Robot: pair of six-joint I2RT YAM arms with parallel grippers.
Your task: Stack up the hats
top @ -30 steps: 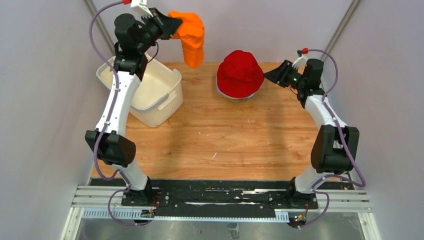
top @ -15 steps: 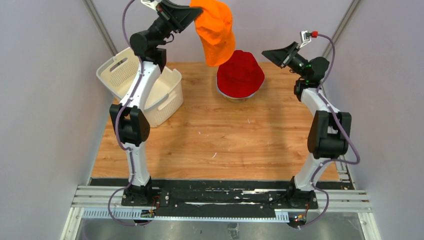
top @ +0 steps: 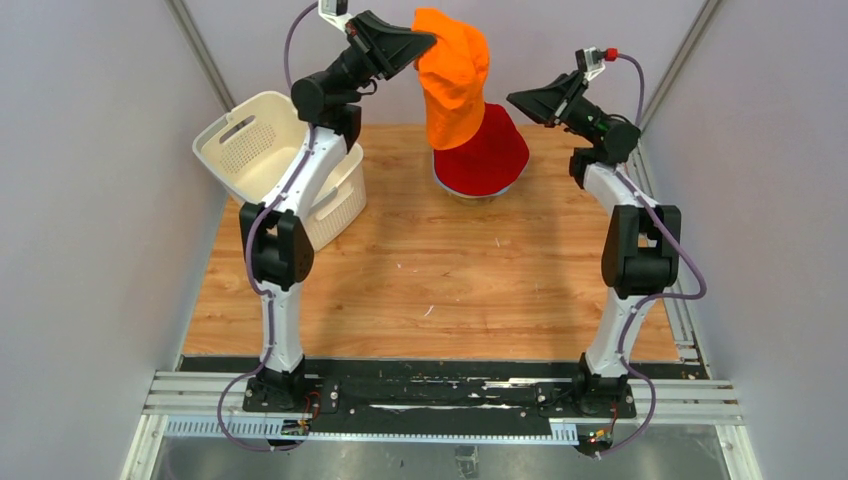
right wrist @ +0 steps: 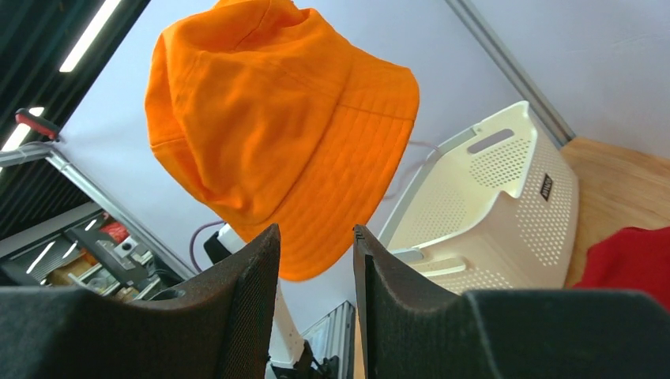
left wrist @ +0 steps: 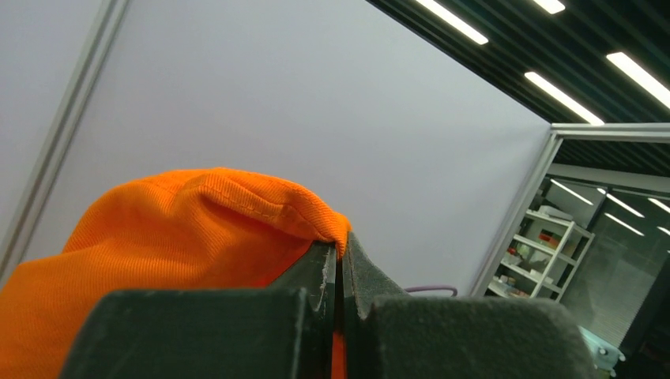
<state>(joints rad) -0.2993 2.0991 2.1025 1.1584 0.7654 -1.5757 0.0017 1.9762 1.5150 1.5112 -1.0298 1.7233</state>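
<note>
My left gripper is shut on the brim of the orange hat, which hangs high over the back of the table. The pinched brim shows in the left wrist view. The hat hangs in front of the red hat, which tops a stack at the back centre. My right gripper is open and empty, raised just right of the orange hat, which shows large in the right wrist view. A corner of the red hat shows there. The other hats are hidden.
A white perforated basket stands at the back left, also in the right wrist view. The wooden table stretches toward the arm bases. Grey walls close in on both sides.
My left arm has swung the orange hat right, from beside the basket to just over the red hat. My right gripper has risen and moved left toward the hanging hat.
</note>
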